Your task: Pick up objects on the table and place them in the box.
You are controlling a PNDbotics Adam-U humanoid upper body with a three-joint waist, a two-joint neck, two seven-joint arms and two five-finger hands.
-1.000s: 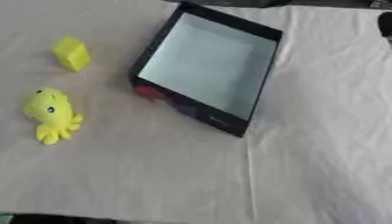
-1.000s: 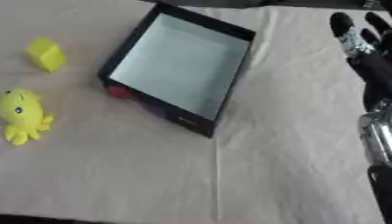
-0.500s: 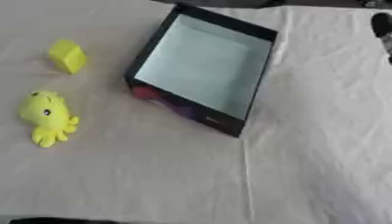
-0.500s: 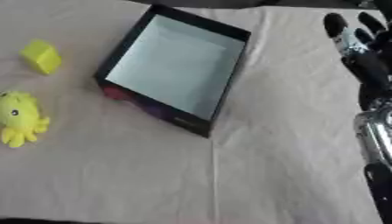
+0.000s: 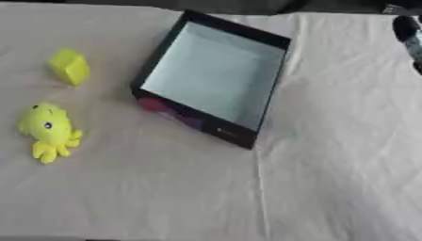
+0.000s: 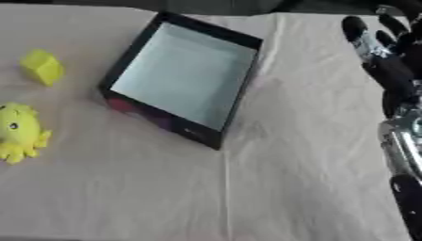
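A black box (image 5: 276,75) with a pale inside stands open and empty at the top middle of the cloth-covered table. Left of it lies a small yellow block (image 5: 69,67). Nearer the front left lies a yellow octopus toy (image 5: 47,130). My right hand (image 6: 387,61) hangs at the right edge, well right of the box, with fingers straight and holding nothing; its forearm runs down the right side. My left hand shows in neither view.
The pale cloth (image 5: 206,193) covers the whole table, with a crease running from the box's near corner toward the front. A dark strip lies along the table's far edge.
The whole picture has shifted a little, so the camera has moved. My right hand has edged slightly leftward. The box, block and toy lie where they were.
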